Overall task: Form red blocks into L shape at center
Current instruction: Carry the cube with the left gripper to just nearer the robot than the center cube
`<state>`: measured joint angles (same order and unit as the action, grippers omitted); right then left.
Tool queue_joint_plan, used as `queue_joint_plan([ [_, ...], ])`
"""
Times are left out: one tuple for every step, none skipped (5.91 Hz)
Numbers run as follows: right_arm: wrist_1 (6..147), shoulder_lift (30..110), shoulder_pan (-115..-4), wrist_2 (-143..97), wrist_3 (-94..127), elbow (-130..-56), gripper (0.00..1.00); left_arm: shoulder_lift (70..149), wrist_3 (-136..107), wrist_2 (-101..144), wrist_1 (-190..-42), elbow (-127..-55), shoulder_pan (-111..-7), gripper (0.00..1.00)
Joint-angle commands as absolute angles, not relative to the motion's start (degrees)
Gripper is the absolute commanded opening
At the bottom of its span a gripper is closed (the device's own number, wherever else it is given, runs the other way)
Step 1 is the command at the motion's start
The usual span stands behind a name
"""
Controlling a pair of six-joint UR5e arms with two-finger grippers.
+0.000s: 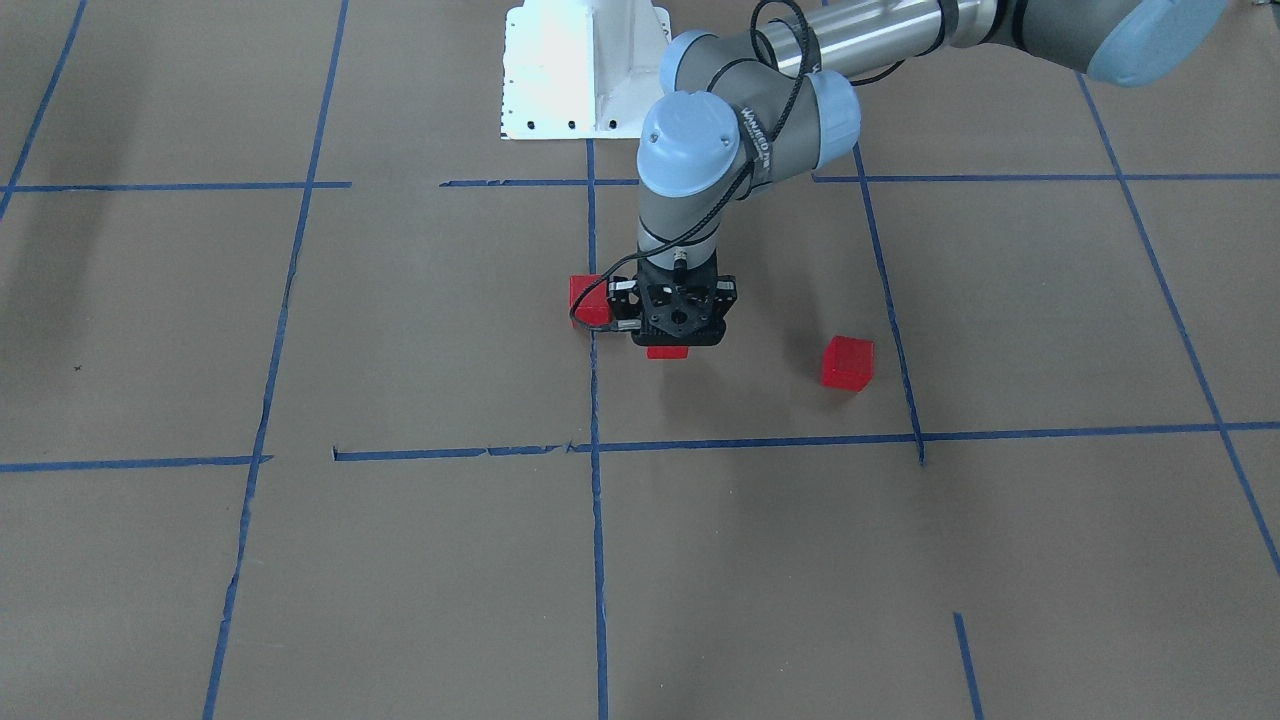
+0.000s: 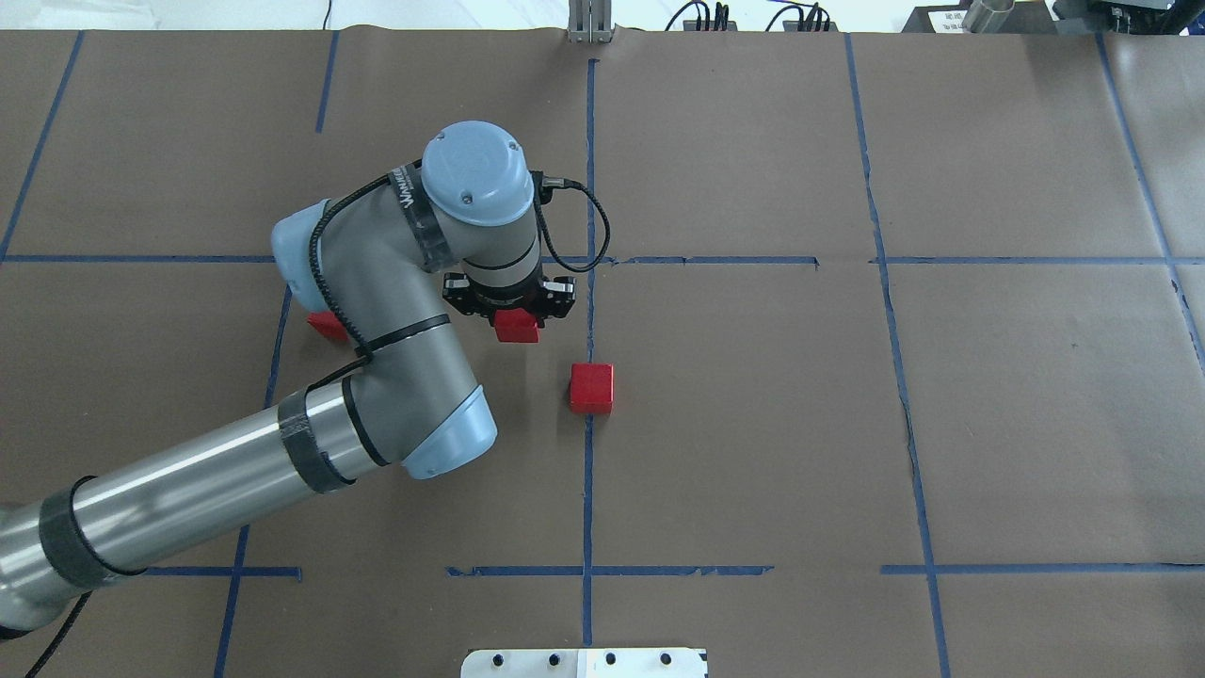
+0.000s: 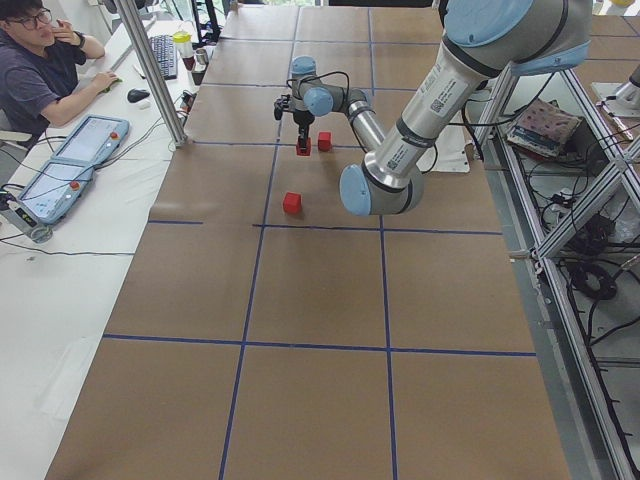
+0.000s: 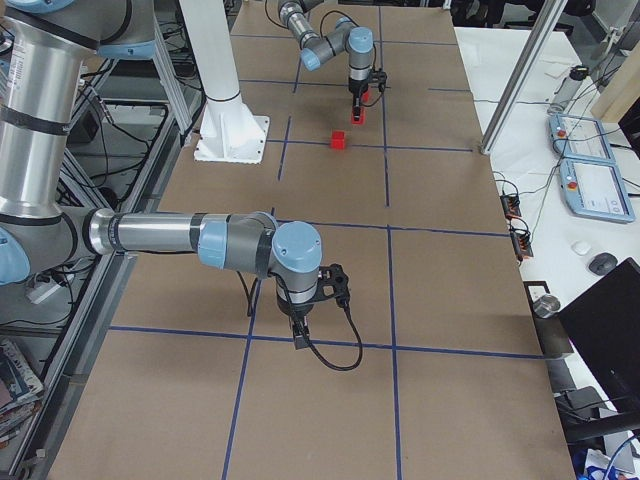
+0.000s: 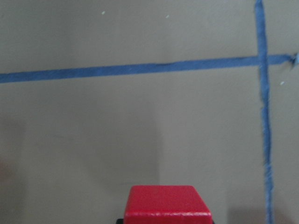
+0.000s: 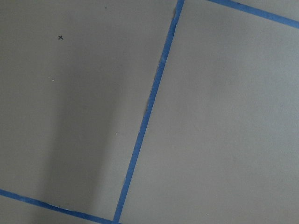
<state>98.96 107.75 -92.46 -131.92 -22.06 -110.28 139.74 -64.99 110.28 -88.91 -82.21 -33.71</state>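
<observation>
My left gripper (image 2: 513, 315) is shut on a red block (image 2: 517, 327) and holds it low over the center cell (image 2: 734, 424), just left of its lengthwise blue line. The held block also shows in the front view (image 1: 667, 351) and at the bottom of the left wrist view (image 5: 167, 204). A second red block (image 2: 591, 387) sits on that blue line, nearer the robot (image 1: 590, 300). A third red block (image 2: 328, 325) lies near the cell's left edge, partly hidden by the arm (image 1: 848, 362). My right gripper (image 4: 299, 342) hangs over bare paper far off; I cannot tell whether it is open.
The robot's white base plate (image 2: 584, 662) sits at the near table edge. A seated operator (image 3: 40, 70) and teach pendants (image 3: 75, 165) are on the side table beyond the far edge. The left arm's wrist (image 2: 433, 424) overhangs the cell's left half.
</observation>
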Motion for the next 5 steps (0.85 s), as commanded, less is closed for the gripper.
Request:
queue_joint_plan([
  [98.96, 107.75, -92.55, -131.92, -22.06, -110.3, 1.0, 147.18, -69.06, 110.13, -93.13, -70.9, -33.14, 0.13],
  [98.96, 107.75, -92.46, -131.84, -22.06, -110.3, 1.0, 147.56, -68.99, 109.95, -95.16, -69.45, -31.66, 0.13],
  [98.96, 107.75, -92.46, -131.84, -22.06, -110.3, 1.0, 147.66, -68.73, 109.86, -95.19, -69.43, -30.94, 0.13],
  [98.96, 107.67, -92.55, -131.84, -22.06, -110.3, 1.0, 147.74, -68.9, 109.86, -95.19, -69.43, -30.42, 0.13],
  [98.96, 107.67, -92.46, -131.84, -22.06, -110.3, 1.0, 147.66, -68.91, 109.86, -95.19, -69.43, -30.24, 0.13],
])
